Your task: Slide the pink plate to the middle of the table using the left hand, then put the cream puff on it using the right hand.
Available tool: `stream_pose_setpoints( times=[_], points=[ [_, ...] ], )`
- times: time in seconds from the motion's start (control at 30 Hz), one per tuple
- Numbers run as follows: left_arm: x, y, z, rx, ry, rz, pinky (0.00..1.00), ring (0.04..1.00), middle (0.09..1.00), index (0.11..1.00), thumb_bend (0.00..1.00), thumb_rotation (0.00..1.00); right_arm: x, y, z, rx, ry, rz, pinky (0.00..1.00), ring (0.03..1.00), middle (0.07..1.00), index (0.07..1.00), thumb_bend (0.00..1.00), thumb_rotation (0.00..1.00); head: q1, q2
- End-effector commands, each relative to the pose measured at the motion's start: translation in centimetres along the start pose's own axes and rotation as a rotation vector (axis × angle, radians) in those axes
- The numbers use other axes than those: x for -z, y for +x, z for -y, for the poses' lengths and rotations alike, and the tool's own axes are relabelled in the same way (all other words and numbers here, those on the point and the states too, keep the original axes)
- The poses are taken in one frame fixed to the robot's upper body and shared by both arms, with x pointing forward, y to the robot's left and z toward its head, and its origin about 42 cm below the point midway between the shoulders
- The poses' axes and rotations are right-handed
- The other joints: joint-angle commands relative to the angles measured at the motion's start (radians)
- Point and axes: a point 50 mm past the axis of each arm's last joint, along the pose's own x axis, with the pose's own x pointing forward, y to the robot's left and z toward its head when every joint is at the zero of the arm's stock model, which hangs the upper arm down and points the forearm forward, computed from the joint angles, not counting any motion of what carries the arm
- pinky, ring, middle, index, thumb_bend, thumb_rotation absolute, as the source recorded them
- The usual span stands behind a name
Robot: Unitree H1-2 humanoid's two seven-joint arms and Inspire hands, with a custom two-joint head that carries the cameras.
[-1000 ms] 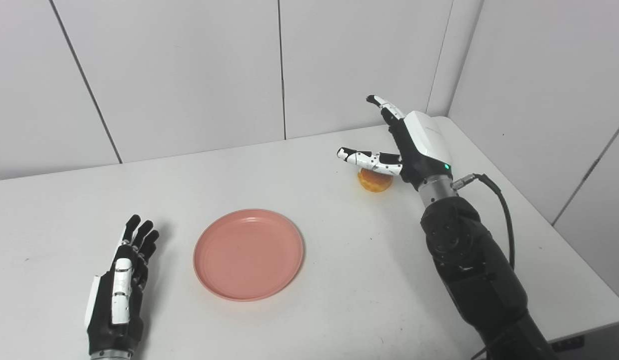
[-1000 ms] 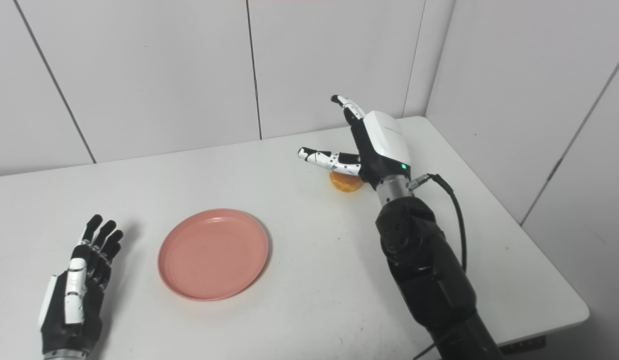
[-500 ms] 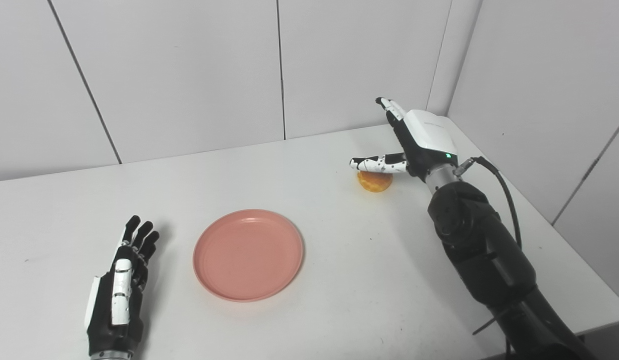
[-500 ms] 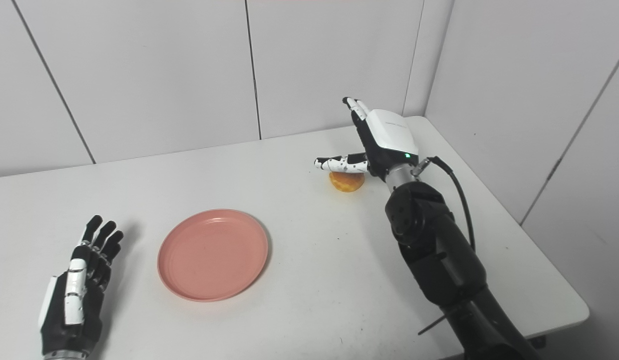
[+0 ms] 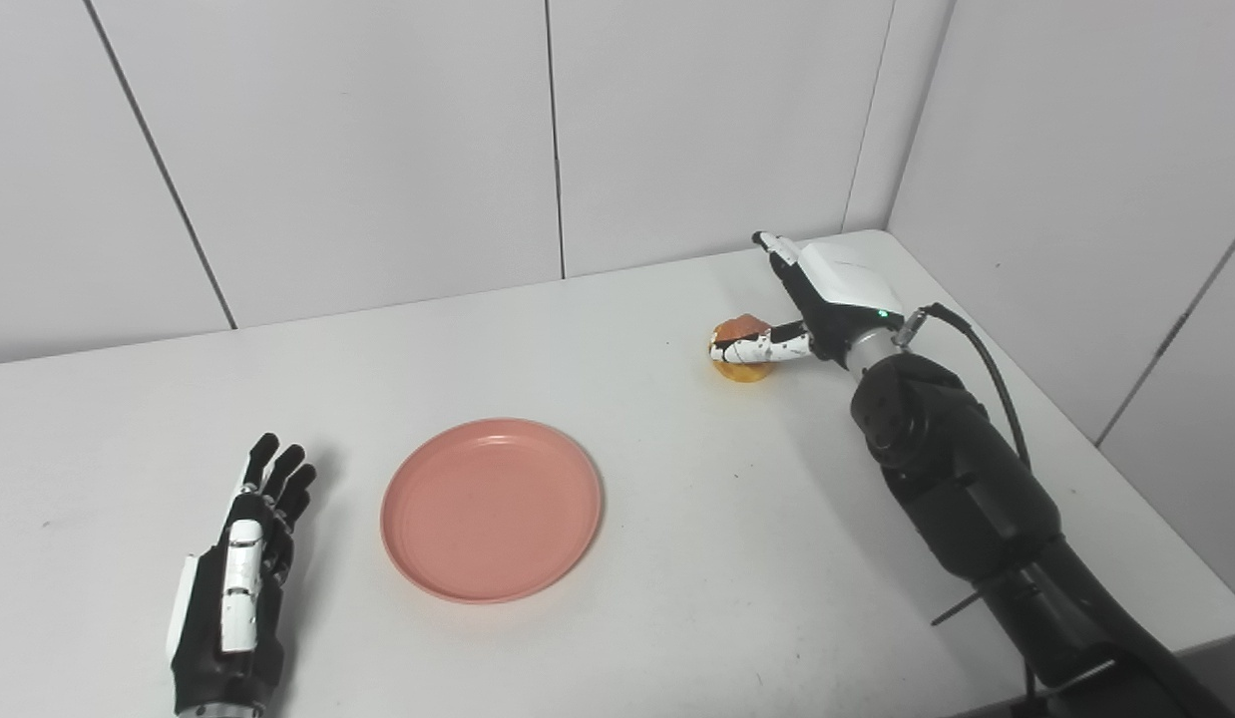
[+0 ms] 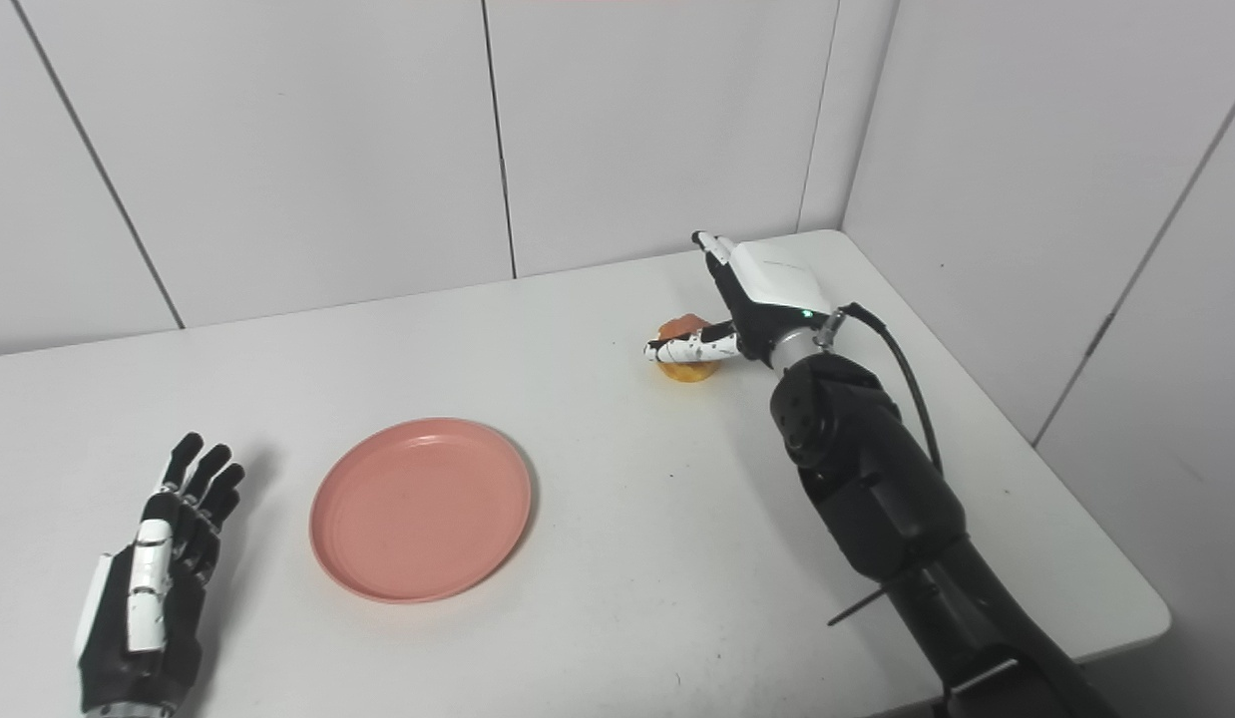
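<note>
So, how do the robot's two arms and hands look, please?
Both hands have black fingers with white segments. The right hand has a white back plate, a small green light and a silver wrist ring; a black cable loops beside its bulky black arm. The left hand shows white strips on its back.

A white table point(image 5: 677, 558) stands in a corner, against pale panelled walls point(image 5: 378, 150) with thin dark seams.
</note>
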Motion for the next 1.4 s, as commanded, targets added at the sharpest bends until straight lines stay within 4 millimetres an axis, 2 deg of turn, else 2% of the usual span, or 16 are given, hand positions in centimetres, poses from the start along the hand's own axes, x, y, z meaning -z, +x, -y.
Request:
stream_pose_setpoints(
  times=[0.0,0.3,0.7,1.0,1.37],
  points=[
    [2.9,-3.1,-0.7,-0.027,-0.002,-0.122,0.98,0.932,0.945,0.94,0.4,1.0,-0.9,1.2,3.2,0.087,-0.012,0.047,0.77,0.896,0.946,0.949,0.92,0.57,0.001,0.002],
    [2.5,-3.1,-0.5,-0.027,-0.004,-0.118,0.97,0.926,0.938,0.932,0.41,1.0,-1.0,2.2,2.1,0.033,0.038,0.025,0.71,0.884,0.953,0.958,0.93,0.52,0.005,0.007],
    [2.5,-3.1,-0.4,-0.031,-0.004,-0.119,0.97,0.925,0.935,0.929,0.42,1.0,-1.4,3.3,1.4,0.017,0.042,0.028,0.7,0.857,0.94,0.951,0.95,0.49,0.013,0.018],
    [2.3,-3.1,-0.3,-0.029,-0.001,-0.116,0.98,0.93,0.938,0.93,0.42,1.0,-1.7,3.7,0.9,0.0,0.045,0.041,0.73,0.868,0.932,0.945,0.92,0.47,0.017,0.024],
    [2.5,-3.1,-0.3,-0.035,-0.007,-0.118,0.97,0.931,0.941,0.93,0.42,1.0,-1.6,4.4,0.2,-0.032,0.068,0.019,0.7,0.858,0.946,0.956,0.9,0.42,0.023,0.028]
  ],
)
